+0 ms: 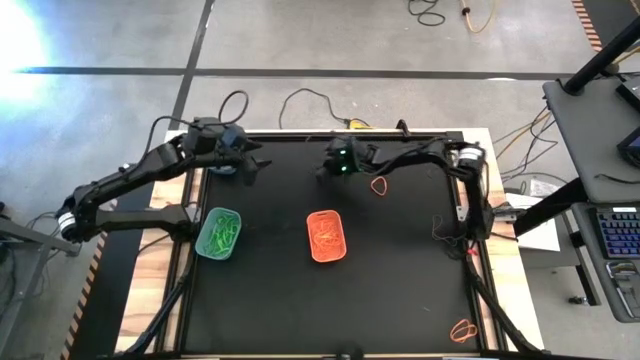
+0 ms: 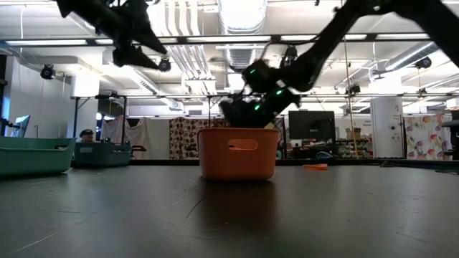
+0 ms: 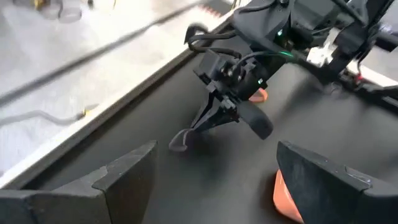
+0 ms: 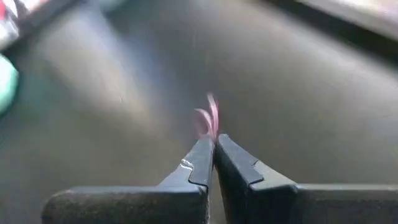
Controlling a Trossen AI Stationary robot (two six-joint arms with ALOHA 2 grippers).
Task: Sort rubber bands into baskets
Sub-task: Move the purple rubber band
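My right gripper (image 1: 324,173) is at the far middle of the black mat, shut on a pink rubber band (image 3: 180,141). My left gripper (image 1: 247,160) hangs open at the far left, above a dark grey-teal basket (image 2: 100,154), with nothing between its fingers (image 3: 127,174). The light teal-green basket (image 1: 220,233) holds green bands and the orange basket (image 1: 327,236) holds orange ones. Both stand on the mat. A loose orange band (image 1: 380,185) lies flat beside my right gripper. Another orange band (image 1: 463,328) lies at the near right. My right gripper pinches the pink rubber band between its two fingertips (image 3: 200,126), at one end of the loop (image 4: 209,119). The fingers slant down toward the table's left side. The loop droops slack below the tips. Whether its lower end touches the mat, I cannot tell.
Thin dark bands (image 1: 441,230) lie near the right arm's base. The mat's raised frame (image 1: 330,135) runs along the far edge, with cables on the floor beyond. Open mat stretches along the near half between the baskets and the front edge.
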